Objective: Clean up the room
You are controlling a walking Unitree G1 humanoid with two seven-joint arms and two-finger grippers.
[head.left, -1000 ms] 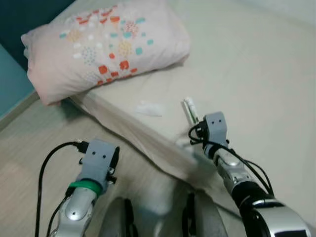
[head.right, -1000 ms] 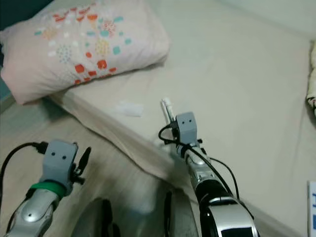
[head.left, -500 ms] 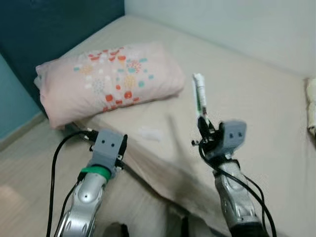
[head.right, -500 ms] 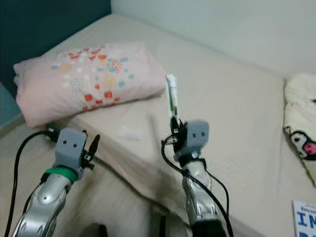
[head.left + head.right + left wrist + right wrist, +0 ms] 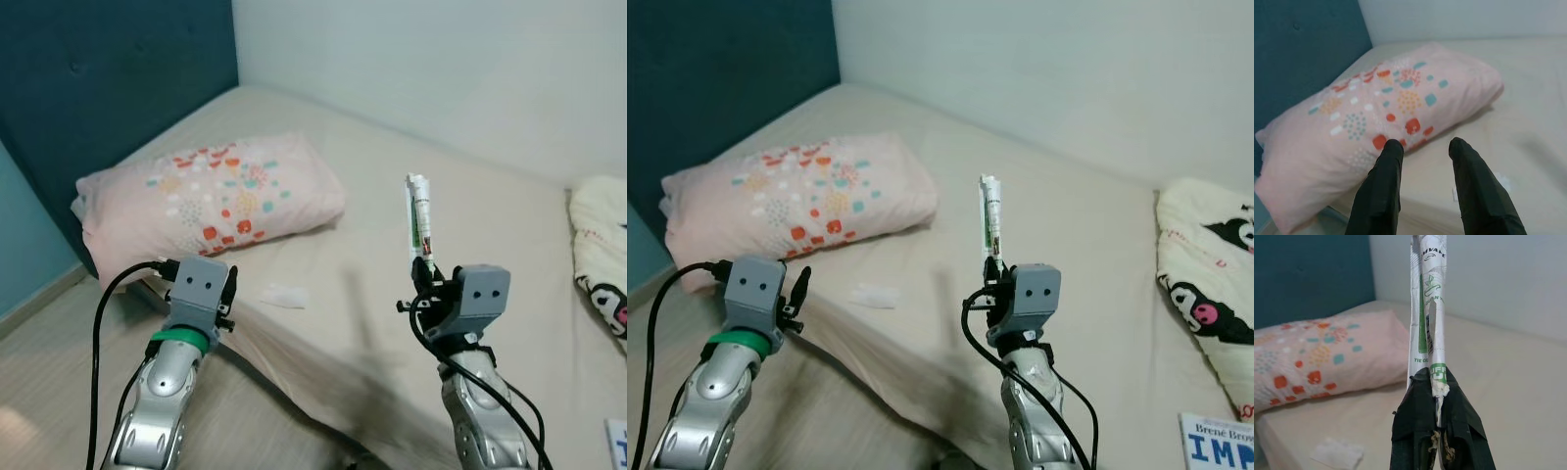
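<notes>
From the head camera's left eye I see my right gripper (image 5: 425, 277) raised above the bed (image 5: 509, 235), its jaws clamped tight on the bottom end of a white and green wrapper (image 5: 418, 222) that stands nearly upright in the air, clear of the sheet. My left gripper (image 5: 227, 299) hangs over the bed's near edge, touching nothing. A small white scrap of paper (image 5: 284, 294) lies on the sheet near that edge, between my two arms. A pink pillow with coloured dots (image 5: 206, 201) rests at the head end, against the dark teal headboard (image 5: 108, 88).

In the right eye view the same wrapper (image 5: 990, 223) rises from my right gripper (image 5: 993, 271). A cream blanket printed with cartoon characters (image 5: 1207, 274) lies at the bed's right edge, and the corner of a blue and white book (image 5: 1218, 440) sits in front of it near the bed's near right corner.

My left wrist camera looks along the two black fingers (image 5: 1382, 196), which stand apart with a clear gap and nothing between them; past them are the pillow (image 5: 1371, 117) and the paper scrap (image 5: 1503, 182).

My right wrist camera shows the fingers (image 5: 1415, 431) pressed together on the torn lower end of the wrapper (image 5: 1427, 303), whose green print runs up its flattened white body.
</notes>
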